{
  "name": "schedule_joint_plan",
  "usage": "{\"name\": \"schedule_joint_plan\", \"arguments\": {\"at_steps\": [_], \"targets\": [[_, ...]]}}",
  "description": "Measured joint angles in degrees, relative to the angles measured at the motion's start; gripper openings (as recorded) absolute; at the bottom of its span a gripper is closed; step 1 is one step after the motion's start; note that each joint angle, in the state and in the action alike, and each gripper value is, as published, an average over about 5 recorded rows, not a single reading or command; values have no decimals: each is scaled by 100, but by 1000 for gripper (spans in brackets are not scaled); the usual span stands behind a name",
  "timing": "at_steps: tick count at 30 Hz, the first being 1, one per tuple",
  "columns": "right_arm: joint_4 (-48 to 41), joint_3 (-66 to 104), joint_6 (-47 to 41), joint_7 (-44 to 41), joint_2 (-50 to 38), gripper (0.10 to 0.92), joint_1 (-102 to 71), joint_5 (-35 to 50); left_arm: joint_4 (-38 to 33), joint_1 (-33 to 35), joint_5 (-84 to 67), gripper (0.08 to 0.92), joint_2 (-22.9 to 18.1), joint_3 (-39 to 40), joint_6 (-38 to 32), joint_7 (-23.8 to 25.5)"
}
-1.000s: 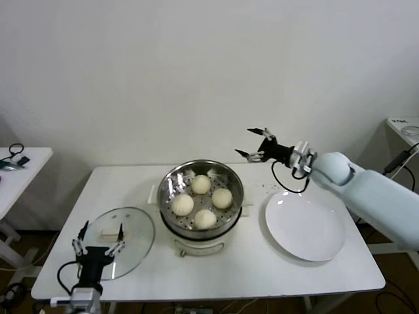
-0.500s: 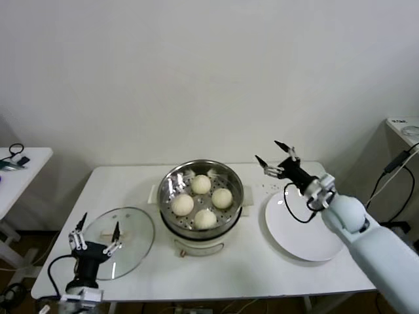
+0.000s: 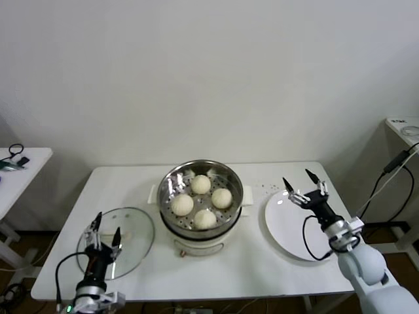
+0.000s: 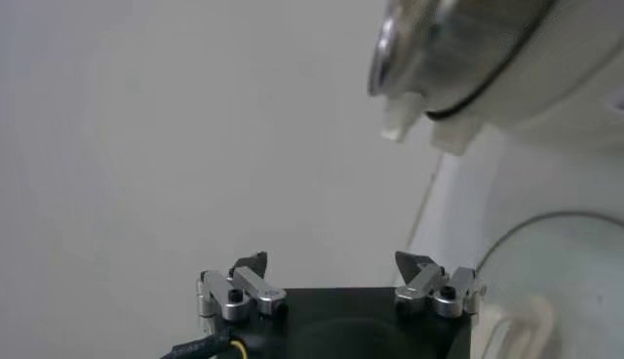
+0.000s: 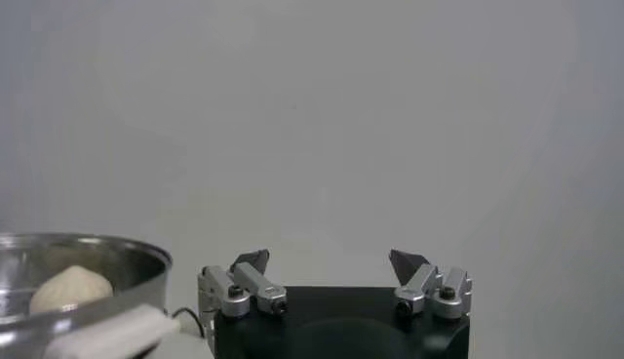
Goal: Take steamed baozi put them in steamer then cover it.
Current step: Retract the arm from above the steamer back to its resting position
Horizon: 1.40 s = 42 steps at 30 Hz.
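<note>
Baozi — four cream-white domed buns — already in shiny round steel steamer. Clear glass lid flat on table, left gripper spread above it. Grab cream bar handle squarely — lift level. Right gripper spread, moving over plate.
</note>
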Motion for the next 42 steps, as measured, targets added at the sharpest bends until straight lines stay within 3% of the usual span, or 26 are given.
{"name": "schedule_joint_plan", "arguments": {"at_steps": [13, 42], "targets": [[-210, 411, 53, -21, 332, 823, -377, -343, 752, -283, 1726, 823, -3, 100, 338, 377], [-514, 533, 129, -169, 640, 823, -414, -769, 2462, -1601, 1691, 823, 84, 39, 290, -124]]}}
